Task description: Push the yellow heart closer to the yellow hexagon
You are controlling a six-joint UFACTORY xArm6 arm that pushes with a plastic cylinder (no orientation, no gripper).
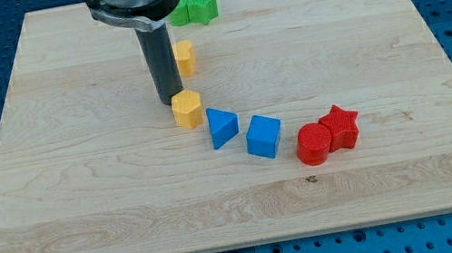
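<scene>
My tip (172,102) rests on the wooden board (77,170), left of centre. It touches or nearly touches the upper left edge of a yellow block that looks hexagonal (187,109). A second yellow block, apparently the heart (186,58), lies a short way toward the view's top. The rod hides its left edge. The two yellow blocks are about one block width apart.
A green star (202,6) and another green block (182,12), partly hidden by the arm, lie near the top edge. A blue triangle (222,126), a blue cube (263,136), a round red block (313,143) and a red star (339,127) trail to the right.
</scene>
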